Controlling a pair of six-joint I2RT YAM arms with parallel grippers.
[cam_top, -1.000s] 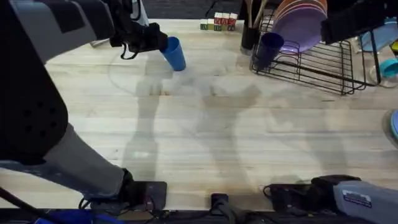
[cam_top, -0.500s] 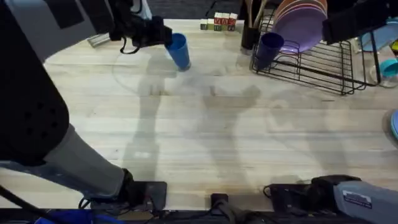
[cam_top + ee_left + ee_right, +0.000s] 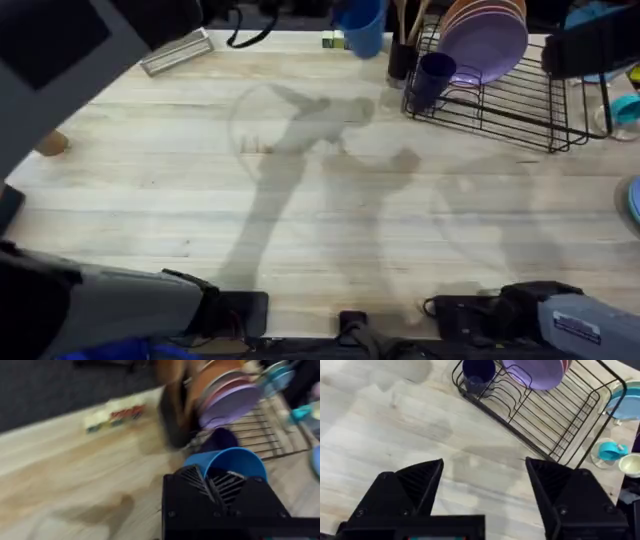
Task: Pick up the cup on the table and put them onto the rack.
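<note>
The bright blue cup (image 3: 362, 26) hangs tilted above the table's far edge, just left of the rack (image 3: 520, 108). My left gripper (image 3: 215, 480) is shut on the blue cup (image 3: 231, 462), with the cup's open mouth showing past the fingers. The dark navy cup (image 3: 432, 78) sits in the near-left corner of the black wire rack, beside the purple plates (image 3: 482, 40). My right gripper (image 3: 485, 485) is open and holds nothing, hovering over bare table on the near side of the rack (image 3: 545, 415) and the navy cup (image 3: 478, 372).
A dark utensil holder (image 3: 400, 55) stands between the blue cup and the rack. Coloured blocks (image 3: 332, 41) lie at the far edge and a silver metal piece (image 3: 178, 52) at the far left. Teal items (image 3: 625, 108) sit right of the rack.
My left gripper has carried the blue cup up and to the right, from the far-left table area toward the rack. The navy cup has stayed put.
</note>
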